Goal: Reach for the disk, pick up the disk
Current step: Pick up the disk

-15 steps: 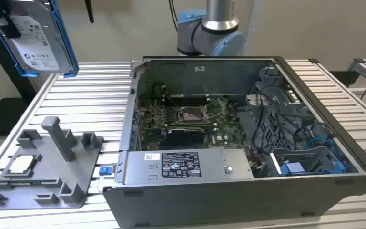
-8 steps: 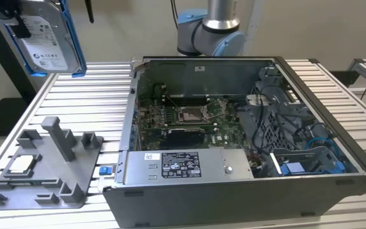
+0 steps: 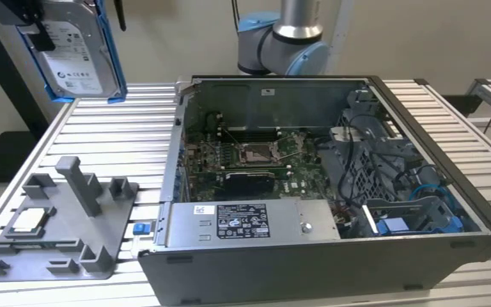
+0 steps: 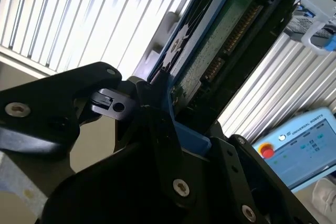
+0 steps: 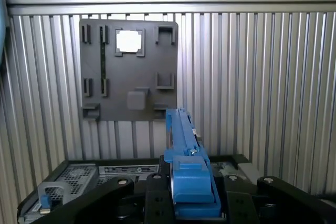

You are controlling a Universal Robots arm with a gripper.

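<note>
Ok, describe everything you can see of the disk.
The disk is a silver-grey rectangular hard drive with a white printed label, framed by a blue plastic carrier. The second wrist view shows its underside: a green circuit board and a row of connector pins. It hangs roughly upright, label towards the exterior camera, at the exterior view's upper left, above the slatted metal table. The gripper is shut on its upper end, clamping the blue carrier from both sides; nothing else touches it.

Your disk, silver-grey with a white label and blue carrier bracket, hangs upright, slightly tilted, clamped in the tool, raised well above the grey fixture tray.
</note>
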